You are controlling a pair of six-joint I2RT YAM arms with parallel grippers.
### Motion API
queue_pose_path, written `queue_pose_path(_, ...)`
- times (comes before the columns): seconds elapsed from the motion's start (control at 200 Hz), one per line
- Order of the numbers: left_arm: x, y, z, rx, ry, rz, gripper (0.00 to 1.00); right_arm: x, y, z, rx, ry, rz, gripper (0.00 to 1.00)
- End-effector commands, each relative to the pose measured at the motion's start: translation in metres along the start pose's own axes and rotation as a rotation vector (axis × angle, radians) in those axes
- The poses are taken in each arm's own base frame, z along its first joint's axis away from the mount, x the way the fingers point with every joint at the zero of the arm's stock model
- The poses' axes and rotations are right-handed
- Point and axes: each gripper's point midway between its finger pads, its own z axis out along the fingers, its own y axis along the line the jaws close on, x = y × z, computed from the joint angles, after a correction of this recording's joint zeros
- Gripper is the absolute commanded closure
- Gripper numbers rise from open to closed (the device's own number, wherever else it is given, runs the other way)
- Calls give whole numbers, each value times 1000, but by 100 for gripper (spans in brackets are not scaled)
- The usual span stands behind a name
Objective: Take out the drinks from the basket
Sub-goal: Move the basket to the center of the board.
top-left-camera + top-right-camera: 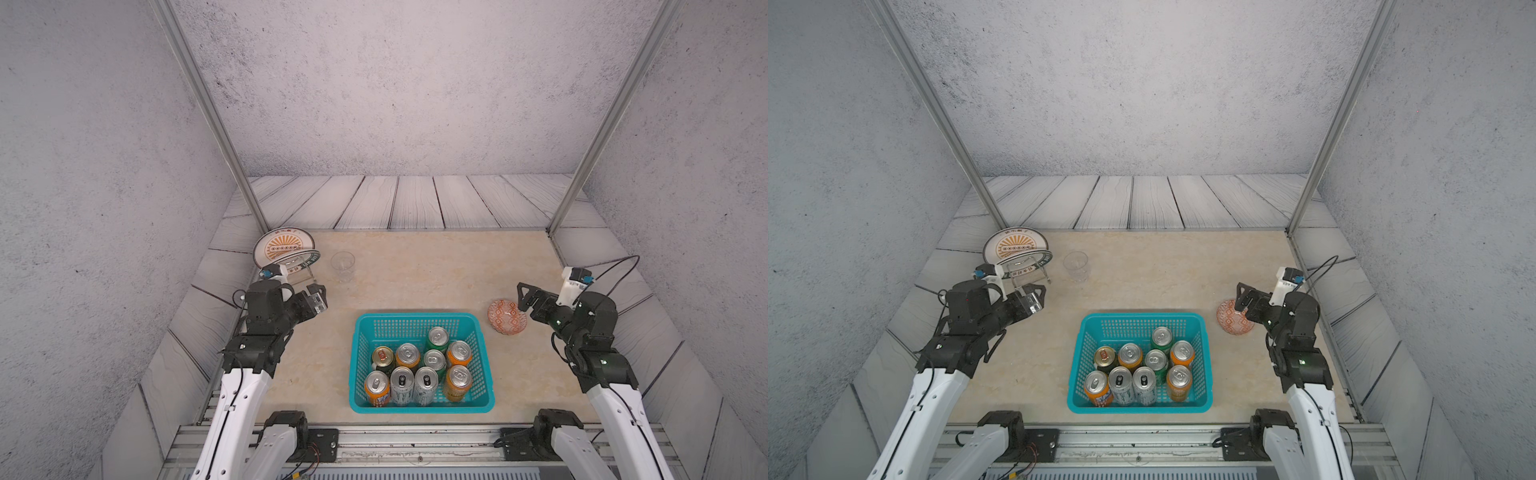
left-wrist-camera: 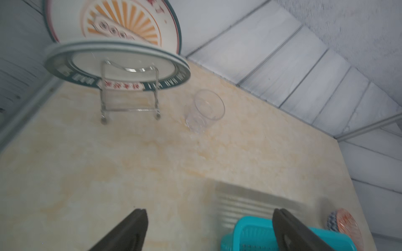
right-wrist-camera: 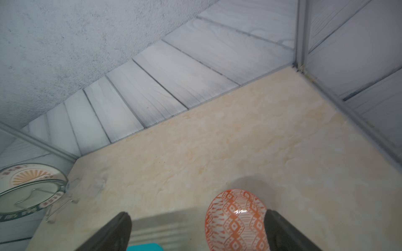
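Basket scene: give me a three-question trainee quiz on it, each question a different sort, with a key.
1. True or false: all nine cans are inside the turquoise basket.
2. The patterned orange dish sits: A) inside the basket; B) on the table off the basket's right side, near the right gripper; C) on top of the cans.
3. Fill in: the left gripper and the right gripper both stand ___, holding nothing.
Key: 1 true; 2 B; 3 open.

Two plates (image 1: 284,246) on wire rack (image 2: 130,110), clear cup (image 1: 343,266) beside (upright), orange dish (image 1: 506,316) well apart
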Motion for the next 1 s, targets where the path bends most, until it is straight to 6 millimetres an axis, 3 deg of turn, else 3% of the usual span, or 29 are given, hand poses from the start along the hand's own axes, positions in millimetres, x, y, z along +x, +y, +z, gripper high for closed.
queue_pose_path(0.0, 69, -19, -5, 147, 304, -96, 7, 61, 13, -11, -77, 308, 142, 1)
queue_pose_path(0.245, 126, -22, -12, 136, 487, -62, 12, 119, 14, -33, -106, 568, 163, 3)
queue_pose_path(0.335, 139, -21, -8, 101, 513, -44, 17, 122, 24, -35, -147, 593, 183, 3)
queue_pose_path(0.52, 161, -19, 7, 65, 572, -56, 23, 129, 18, -33, -102, 621, 202, 8)
queue_pose_path(0.626, 172, -13, 16, 25, 613, -53, 32, 133, 18, -31, -104, 633, 225, 10)
queue_pose_path(0.996, 192, -15, 35, 31, 689, -54, 58, 167, 17, -30, -120, 712, 298, 24)
